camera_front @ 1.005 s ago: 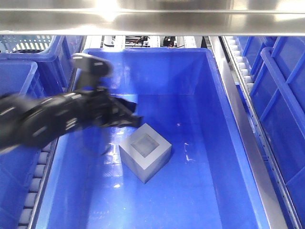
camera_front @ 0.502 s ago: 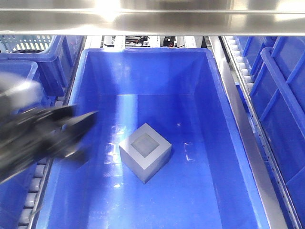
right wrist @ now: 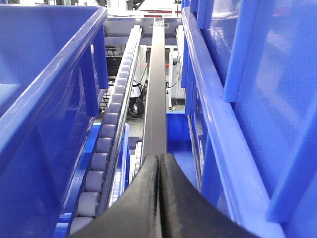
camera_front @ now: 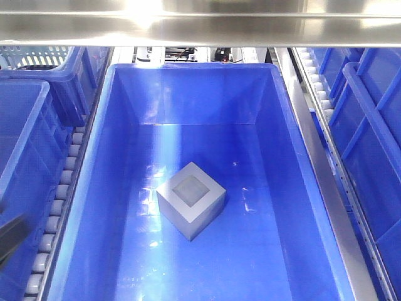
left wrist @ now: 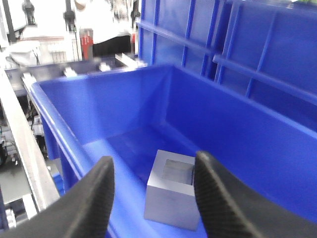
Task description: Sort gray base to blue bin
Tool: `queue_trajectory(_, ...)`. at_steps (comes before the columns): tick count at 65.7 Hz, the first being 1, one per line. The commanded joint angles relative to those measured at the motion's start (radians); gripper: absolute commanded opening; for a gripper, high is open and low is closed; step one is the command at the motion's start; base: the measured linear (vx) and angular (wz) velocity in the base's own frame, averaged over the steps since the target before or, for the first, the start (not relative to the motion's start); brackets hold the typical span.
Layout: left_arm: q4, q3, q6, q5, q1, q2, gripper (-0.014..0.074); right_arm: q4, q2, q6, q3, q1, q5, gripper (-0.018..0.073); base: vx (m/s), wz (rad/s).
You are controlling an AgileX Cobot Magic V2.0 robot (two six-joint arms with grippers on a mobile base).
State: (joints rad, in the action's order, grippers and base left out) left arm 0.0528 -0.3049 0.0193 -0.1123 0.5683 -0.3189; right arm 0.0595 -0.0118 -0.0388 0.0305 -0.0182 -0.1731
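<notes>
The gray base [camera_front: 190, 199] rests on the floor of the blue bin [camera_front: 294, 144], recess facing up, near the middle. The left wrist view shows the same gray base [left wrist: 171, 196] down inside the blue bin [left wrist: 59, 126], well beyond my left gripper [left wrist: 154, 171]. That gripper is open and holds nothing, and it hangs to the left of the bin. A dark tip [camera_front: 11, 237] of the left arm shows at the front view's lower left edge. My right gripper [right wrist: 159, 161] is shut and empty, with its fingers pressed together over the gap between two bins.
Other blue bins stand to the left [camera_front: 25, 125] and right [camera_front: 369, 125]. Roller tracks [camera_front: 59, 207] and a metal rail [camera_front: 319, 163] run alongside the bin. A steel shelf bar [camera_front: 200, 22] spans the top. Rollers [right wrist: 101, 153] and a dark rail [right wrist: 154, 99] lie ahead of the right gripper.
My left arm has withdrawn out of the bin toward the lower left, leaving the front view almost fully. The gray base has stayed where it lay.
</notes>
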Motion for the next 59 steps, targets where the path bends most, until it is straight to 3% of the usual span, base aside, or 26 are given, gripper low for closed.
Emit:
queue_trajectory(1,0.004,-0.003,-0.002,0.029,0.004,0.049,0.0363,0.006,-0.011,0.005,0.014,0.005,0.074,-0.0009,0.0,0.0)
queue_trajectory(14,0.004,0.015,-0.002,-0.002,0.004,0.065,0.029,0.006,-0.011,0.005,0.014,0.005,0.074,-0.0009,0.0,0.0)
queue_trajectory(29,0.004,0.015,-0.002,0.0,0.004,0.065,-0.001,0.006,-0.011,0.005,0.014,0.005,0.074,-0.0009,0.0,0.0)
queue_trajectory(59,0.004,0.015,-0.002,-0.01,0.004,0.065,-0.0006,0.006,-0.011,0.005,0.014,0.005,0.074,-0.0009,0.0,0.0)
